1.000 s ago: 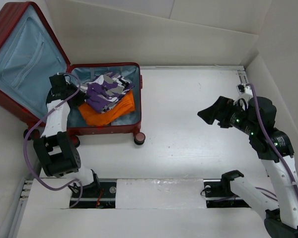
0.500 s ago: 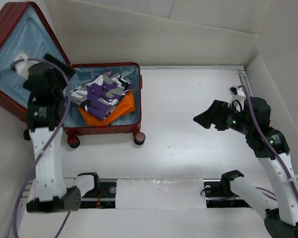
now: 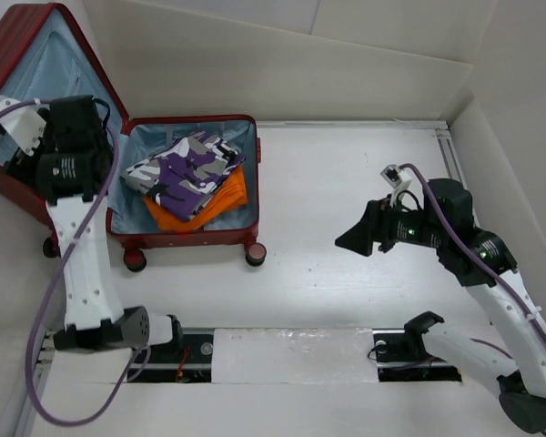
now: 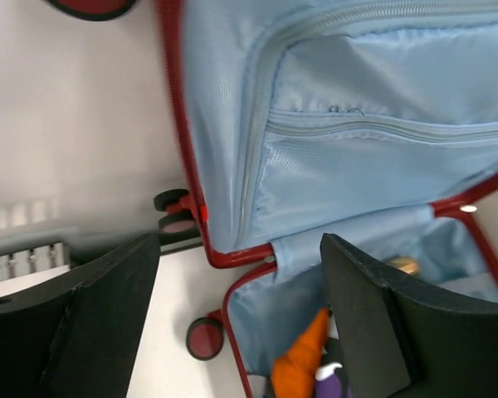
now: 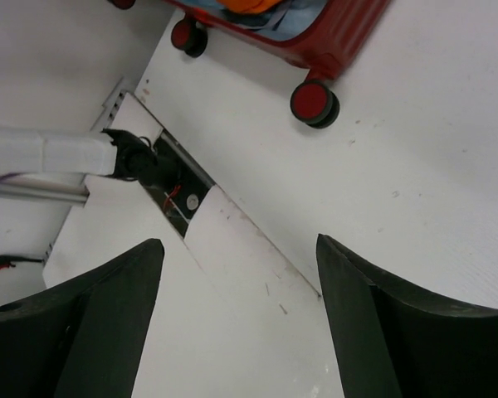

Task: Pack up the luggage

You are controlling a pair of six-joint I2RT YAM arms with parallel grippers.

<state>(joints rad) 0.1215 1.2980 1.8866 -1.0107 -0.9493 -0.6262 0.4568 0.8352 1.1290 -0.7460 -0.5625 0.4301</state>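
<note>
the luggage [image 3: 187,240] lies at far left, lid [image 3: 27,82] raised. our left gripper [image 4: 241,249], fingers spread and empty, is just before the lid; the right gripper [image 5: 236,245], likewise spread, is well apart.

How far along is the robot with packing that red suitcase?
Done: a purple patterned garment lies on an orange garment inside the luggage. In hand: nothing; the left gripper, by the lid, and the right gripper, over the table, are both open and empty. Left: closing the lid, which stands open.
</note>
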